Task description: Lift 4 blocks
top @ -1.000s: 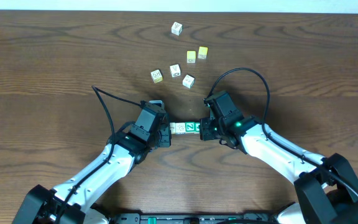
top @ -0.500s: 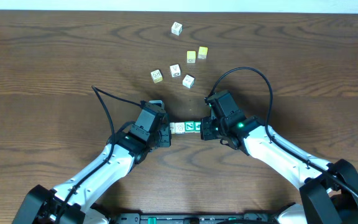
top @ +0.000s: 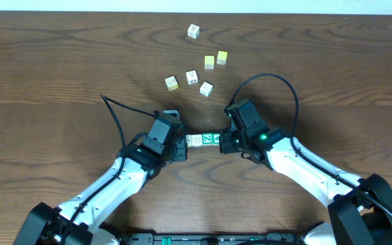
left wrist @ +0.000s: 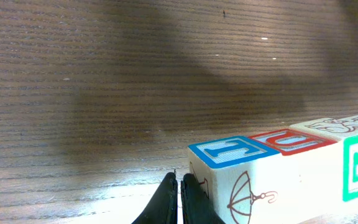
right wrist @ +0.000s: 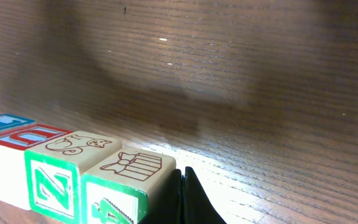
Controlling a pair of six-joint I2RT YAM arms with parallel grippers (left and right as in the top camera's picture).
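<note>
Overhead view: the row of four blocks (top: 203, 140) lies end to end between the left gripper (top: 183, 144) and the right gripper (top: 222, 141), over the table (top: 60, 61) and well apart from the loose blocks (top: 192, 77) farther back. Each gripper has its jaws clenched together with nothing between them. The closed tips bear on the two ends of the row, so the row is pinched between the arms rather than grasped by either. For a sound lift, keep the inward pressure equal, raise both arms at one rate, and hold both tips on the row's centre line. Uneven motion would probably buckle the row at a joint. Left wrist view: the closed left gripper (left wrist: 179, 185) touches the end face of the blue-edged block (left wrist: 229, 152), with the red-edged block (left wrist: 291, 142) next in line. Right wrist view: the closed right gripper (right wrist: 182, 180) touches the green-faced end block (right wrist: 126, 171), beside the block with a green N (right wrist: 51, 171). Whether the row is clear of the table cannot be told.
</note>
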